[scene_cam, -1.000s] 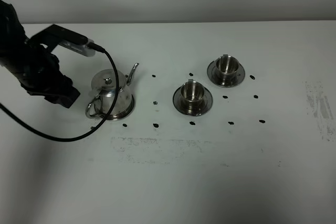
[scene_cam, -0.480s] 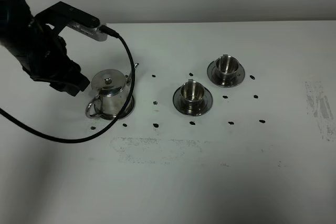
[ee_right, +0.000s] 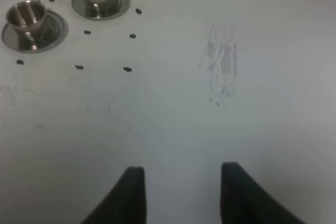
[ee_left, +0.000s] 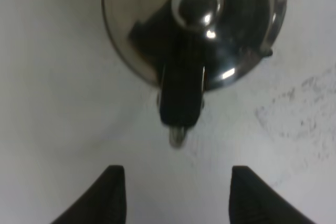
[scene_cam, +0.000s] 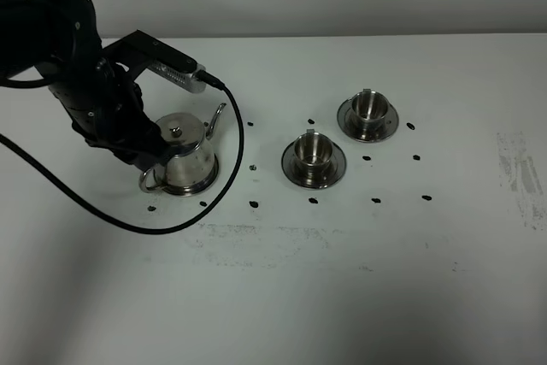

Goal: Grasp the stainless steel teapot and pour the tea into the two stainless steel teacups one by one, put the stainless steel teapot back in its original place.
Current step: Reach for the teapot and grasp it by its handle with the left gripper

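The teapot [ee_left: 210, 40] sits just beyond the left gripper [ee_left: 173, 178], apparently untouched.

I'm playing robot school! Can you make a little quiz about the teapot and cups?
1. Fill in: in the high view, the stainless steel teapot stands to the ___ of both stainless steel teacups.
2. How many teacups sit on saucers? A one, B two, C three.
3. True or false: the left gripper is clamped on the teapot's handle.
Key: 1 left; 2 B; 3 false, the left gripper is open, short of the handle.
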Robot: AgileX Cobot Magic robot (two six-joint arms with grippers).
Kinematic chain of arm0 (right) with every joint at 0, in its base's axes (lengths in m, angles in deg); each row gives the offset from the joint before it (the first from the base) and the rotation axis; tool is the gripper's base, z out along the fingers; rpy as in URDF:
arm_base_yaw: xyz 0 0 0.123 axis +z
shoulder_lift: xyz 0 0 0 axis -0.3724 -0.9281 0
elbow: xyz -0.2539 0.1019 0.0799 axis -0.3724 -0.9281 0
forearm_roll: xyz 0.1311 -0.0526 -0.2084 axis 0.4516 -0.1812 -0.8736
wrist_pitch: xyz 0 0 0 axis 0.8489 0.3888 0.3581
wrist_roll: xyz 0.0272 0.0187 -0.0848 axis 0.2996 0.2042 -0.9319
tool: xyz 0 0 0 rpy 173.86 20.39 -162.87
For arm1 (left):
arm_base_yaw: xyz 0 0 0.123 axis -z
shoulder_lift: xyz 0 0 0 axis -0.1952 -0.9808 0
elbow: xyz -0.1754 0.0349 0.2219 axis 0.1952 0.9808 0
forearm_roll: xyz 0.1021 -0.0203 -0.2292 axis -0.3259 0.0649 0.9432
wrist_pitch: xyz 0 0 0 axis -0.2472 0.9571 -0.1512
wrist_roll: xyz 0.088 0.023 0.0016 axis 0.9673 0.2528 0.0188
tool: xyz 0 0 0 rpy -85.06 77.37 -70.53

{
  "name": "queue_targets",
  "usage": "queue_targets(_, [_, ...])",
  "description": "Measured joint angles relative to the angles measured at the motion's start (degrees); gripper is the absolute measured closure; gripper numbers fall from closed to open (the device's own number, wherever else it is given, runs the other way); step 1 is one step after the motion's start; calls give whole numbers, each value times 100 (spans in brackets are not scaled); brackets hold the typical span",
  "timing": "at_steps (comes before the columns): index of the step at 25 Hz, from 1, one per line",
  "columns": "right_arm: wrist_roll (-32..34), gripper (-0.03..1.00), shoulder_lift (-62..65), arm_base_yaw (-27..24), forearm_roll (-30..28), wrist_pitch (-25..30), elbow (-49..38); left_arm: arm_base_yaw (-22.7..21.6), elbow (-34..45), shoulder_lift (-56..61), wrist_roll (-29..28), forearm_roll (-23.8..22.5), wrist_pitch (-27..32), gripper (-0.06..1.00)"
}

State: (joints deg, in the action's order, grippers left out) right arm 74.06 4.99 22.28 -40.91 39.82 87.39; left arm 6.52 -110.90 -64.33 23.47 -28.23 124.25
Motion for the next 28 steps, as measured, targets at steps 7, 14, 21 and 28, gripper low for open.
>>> queue_targets(7, [0,64,0,0,0,0,0,0,0,-268,0,1,-350,51])
queue_targets(14, [0,64,0,0,0,0,0,0,0,-384,169,116,-534,51])
queue_targets(21, [0,64,0,0,0,0,0,53,0,-485,423,166,-687,51])
queue_targets(28, [0,64,0,0,0,0,0,53,0,-485,610,175,-812,51])
